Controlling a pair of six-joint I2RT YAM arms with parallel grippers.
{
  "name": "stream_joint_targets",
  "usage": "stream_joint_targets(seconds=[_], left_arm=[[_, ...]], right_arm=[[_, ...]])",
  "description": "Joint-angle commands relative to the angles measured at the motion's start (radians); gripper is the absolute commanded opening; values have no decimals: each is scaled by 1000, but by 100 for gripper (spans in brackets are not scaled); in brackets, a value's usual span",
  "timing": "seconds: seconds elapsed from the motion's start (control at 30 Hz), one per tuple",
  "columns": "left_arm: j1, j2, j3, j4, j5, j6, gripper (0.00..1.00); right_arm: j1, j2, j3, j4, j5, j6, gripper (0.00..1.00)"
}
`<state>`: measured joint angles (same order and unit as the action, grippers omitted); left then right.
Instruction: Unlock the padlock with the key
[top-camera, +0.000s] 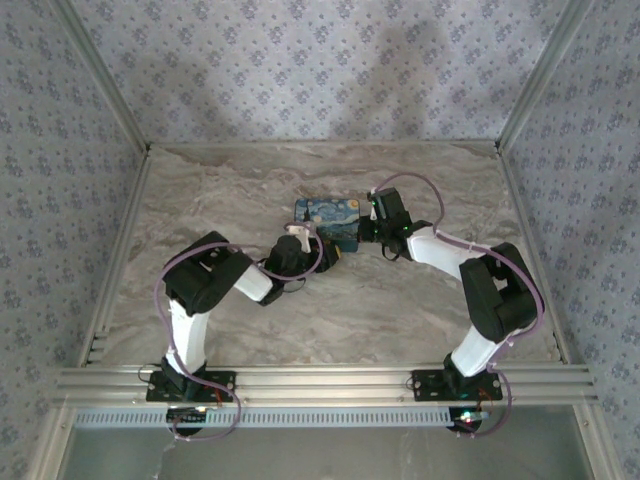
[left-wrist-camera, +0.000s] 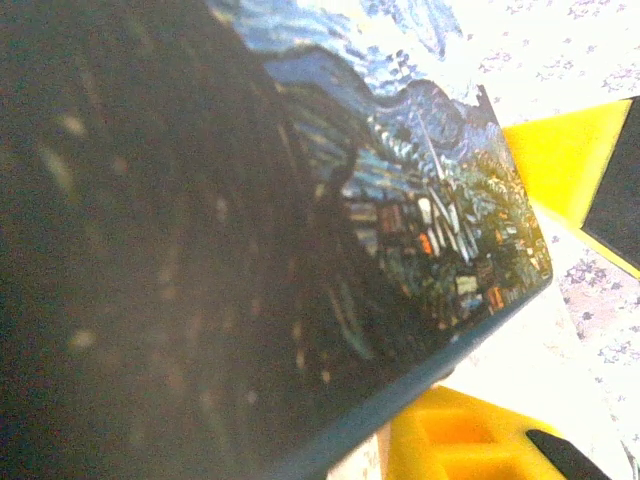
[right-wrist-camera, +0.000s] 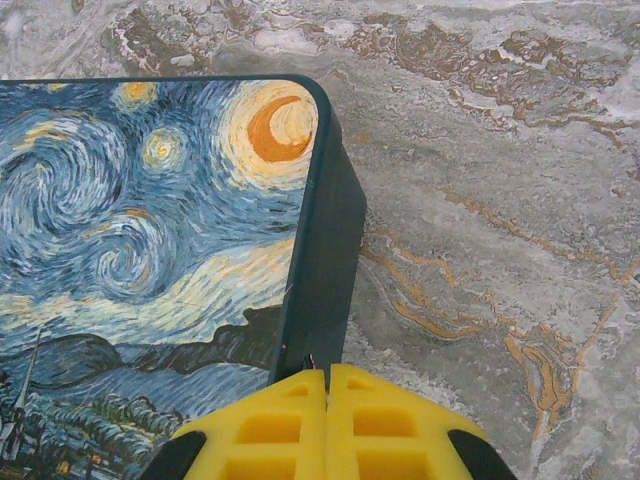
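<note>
A marble table (top-camera: 420, 310) carries a box (top-camera: 330, 218) printed with a swirling night-sky painting, near the table's middle. The left gripper (top-camera: 322, 252) sits at the box's near edge. From above its gap cannot be read. The left wrist view shows its yellow fingers (left-wrist-camera: 565, 165) spread, one on either side of the box's corner. The upper one is apart from the box; the box's edge hides whether the lower one touches. The right gripper (top-camera: 366, 230) is at the box's right side. Its wrist view shows its fingers (right-wrist-camera: 390, 420) pressed together, tips at the box's dark side wall, apparently touching. A dark sliver (right-wrist-camera: 308, 360) at their seam is too small to name. Where the padlock sits I cannot tell.
</note>
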<state>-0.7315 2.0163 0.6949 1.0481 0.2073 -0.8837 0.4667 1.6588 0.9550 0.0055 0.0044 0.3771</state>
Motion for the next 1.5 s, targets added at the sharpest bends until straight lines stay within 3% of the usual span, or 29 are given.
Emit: stream_joint_targets(seconds=[0.0, 0.13, 0.2, 0.4, 0.8, 1.03, 1.47], left_arm=[[8, 101, -51, -211, 4, -117, 24], [8, 117, -43, -209, 10, -119, 21], [9, 120, -39, -211, 24, -112, 14], [21, 109, -38, -263, 79, -110, 12], [105, 64, 52, -642, 383, -11, 6], [156, 34, 148, -934, 517, 133, 5], [185, -19, 234, -1075, 642, 169, 4]], right_arm=[[31, 29, 27, -4, -35, 0, 0], [35, 29, 25, -4, -31, 0, 0], [35, 26, 21, -3, -27, -1, 0], [33, 22, 16, -1, -24, -2, 0], [15, 21, 18, 10, -31, -9, 0], [-1, -17, -3, 5, -38, -23, 0], [-58, -213, -121, 23, -150, -21, 0]])
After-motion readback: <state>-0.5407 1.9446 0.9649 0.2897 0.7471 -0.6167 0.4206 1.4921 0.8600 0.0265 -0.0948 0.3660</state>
